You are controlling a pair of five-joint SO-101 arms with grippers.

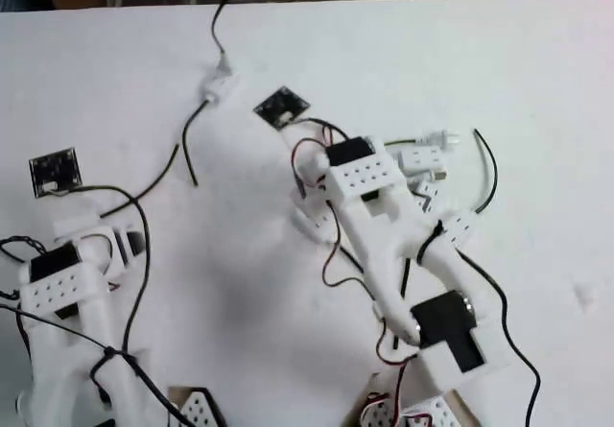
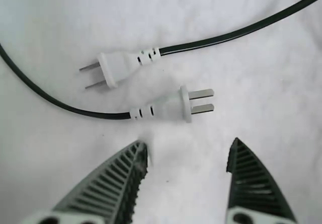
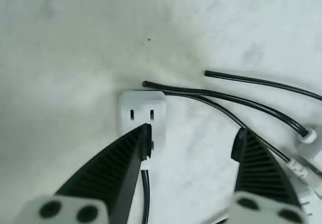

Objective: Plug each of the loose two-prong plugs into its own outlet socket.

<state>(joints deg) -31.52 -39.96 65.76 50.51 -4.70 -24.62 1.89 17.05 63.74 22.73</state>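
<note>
High view first: the white tabletop (image 1: 115, 62) carries both arms. The left arm (image 1: 62, 293) is down in the near left corner and the right arm (image 1: 384, 225) is stretched out around the middle. A few white pieces (image 1: 422, 160) on black cables sit just beside the right arm, and from up here I can't tell plugs from sockets. Another white piece (image 1: 218, 83) lies on its own cable toward the far edge, well apart from both arms.

Left wrist view: the left fingers (image 2: 118, 183) are spread wide over bare tabletop, gripping nothing. Just past their tips lie two loose two-prong plugs, both white with black cables, side by side but pointing opposite ways. The far plug (image 2: 116, 68) and the near plug (image 2: 168, 107) are close together, not touching. The near one sits roughly in line with the gap between the fingertips.

Right wrist view: the right fingers (image 3: 113, 178) are spread too, and empty. A white socket (image 3: 142, 108) lies flat on the tabletop with its two slots facing up. One fingertip overlaps its edge, and I can't tell if it actually touches. A couple of black cables (image 3: 241, 102) run past beyond the fingertips, and a white end piece (image 3: 308, 135) shows at the side.
</note>
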